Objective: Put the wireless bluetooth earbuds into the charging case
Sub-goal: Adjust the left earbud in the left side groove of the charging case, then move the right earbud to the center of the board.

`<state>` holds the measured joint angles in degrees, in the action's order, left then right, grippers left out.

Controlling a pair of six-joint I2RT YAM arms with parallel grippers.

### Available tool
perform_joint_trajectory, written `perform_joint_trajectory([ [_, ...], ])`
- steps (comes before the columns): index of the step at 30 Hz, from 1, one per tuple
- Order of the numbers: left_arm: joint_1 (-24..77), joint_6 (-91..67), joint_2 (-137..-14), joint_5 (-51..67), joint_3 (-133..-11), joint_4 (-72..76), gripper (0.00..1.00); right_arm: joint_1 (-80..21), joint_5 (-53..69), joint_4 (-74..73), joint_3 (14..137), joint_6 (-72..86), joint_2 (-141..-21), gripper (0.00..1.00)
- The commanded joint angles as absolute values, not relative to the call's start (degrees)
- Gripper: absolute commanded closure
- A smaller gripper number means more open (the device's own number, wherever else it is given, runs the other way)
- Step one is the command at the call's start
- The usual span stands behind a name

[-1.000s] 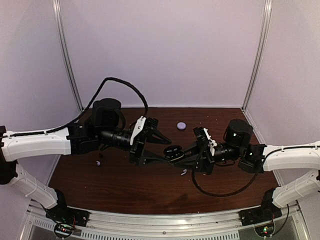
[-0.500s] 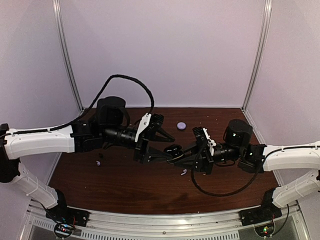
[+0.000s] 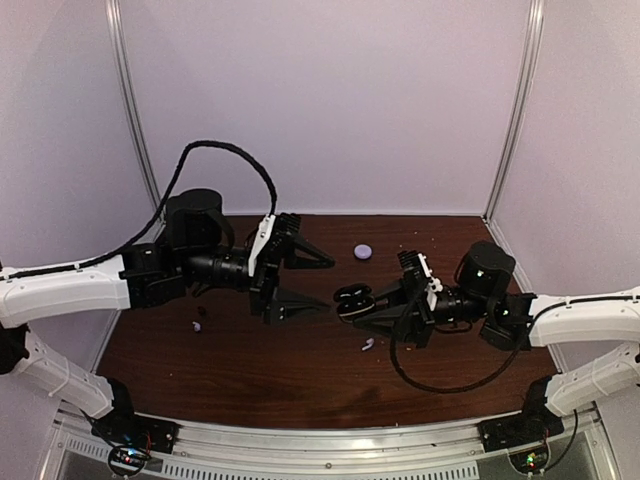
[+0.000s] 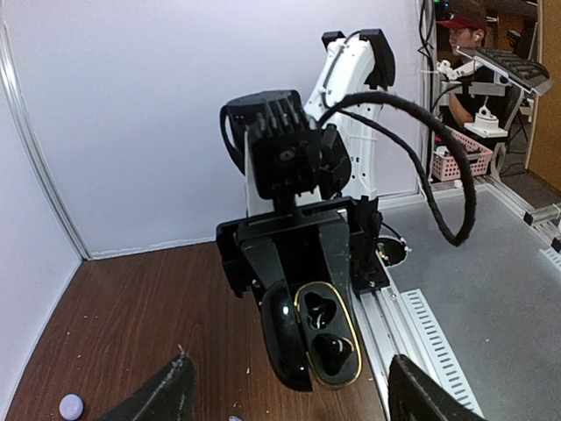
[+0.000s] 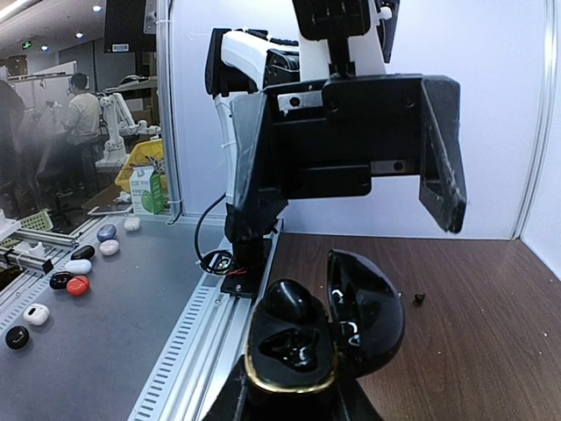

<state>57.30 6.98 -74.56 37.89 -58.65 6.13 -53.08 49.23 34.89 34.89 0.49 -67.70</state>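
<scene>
On the dark wooden surface (image 3: 250, 370), mid-field, between two arms reaching inward:

- Left arm: enters from the left and stretches toward the centre. Its forearm is level above the surface and its wrist is rolled so that one finger lies far and one near. The left claw (image 3: 325, 287) is released, jaws spread wide with nothing between them. Its tips point right toward the case and stop just short of it.
- Right arm: enters from the right with the elbow raised and the forearm angled left and slightly down. The right claw (image 3: 362, 306) is clenched on the base of the charging case (image 3: 352, 296) and holds it above the surface.
- Charging case: a glossy black clamshell with a gold rim, its lid hinged open. The two moulded wells face the left claw. Both wrist views show the wells dark; whether they are filled cannot be told.
- Wireless bluetooth earbuds: one pale bud (image 3: 367, 345) lies on the surface just near of the right claw. A second pale bud (image 3: 197, 325) lies at the left, under the left forearm. Both are outside the case.
- Lavender round pebble (image 3: 363, 252): lies on the far part of the surface, apart from both claws.
</scene>
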Motion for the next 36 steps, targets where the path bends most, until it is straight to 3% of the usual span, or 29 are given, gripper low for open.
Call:
perform_joint_trajectory([
  [1, 53.70, -1.65, -73.94, 35.61, -57.99, 8.74, 0.25, -51.54, 47.47, 40.12, 32.88, 3.60, -66.60, 1.00],
  [8, 44.40, -22.76, -72.44, 21.89, -54.50, 3.28, 0.32, -48.46, 45.77, 41.80, 31.07, 6.57, -67.57, 1.00],
  [17, 33.70, -41.16, -65.15, 2.39, -40.04, -10.46, 0.37, -46.43, 45.86, 46.25, 28.83, 8.79, -68.99, 1.00],
  [20, 25.59, -41.96, -65.98, 3.65, -38.19, -13.03, 0.39, -46.23, 46.29, 46.90, 28.89, 9.14, -69.63, 1.00],
  [22, 22.13, -42.25, -68.74, 4.01, -38.83, -15.24, 0.45, -46.13, 46.27, 46.94, 28.99, 9.14, -69.87, 1.00],
  [29, 21.62, -39.54, -80.08, -1.49, -44.54, -19.98, 0.48, -45.97, 46.05, 47.09, 28.56, 9.50, -69.86, 1.00],
  [32, 21.62, -39.51, -81.89, -4.79, -44.66, -20.27, 0.54, -45.86, 46.06, 46.41, 28.65, 9.36, -69.66, 1.00],
  [36, 21.62, -38.72, -82.85, -8.48, -44.53, -21.19, 0.55, -45.83, 45.88, 45.69, 28.82, 8.88, -69.59, 1.00],
])
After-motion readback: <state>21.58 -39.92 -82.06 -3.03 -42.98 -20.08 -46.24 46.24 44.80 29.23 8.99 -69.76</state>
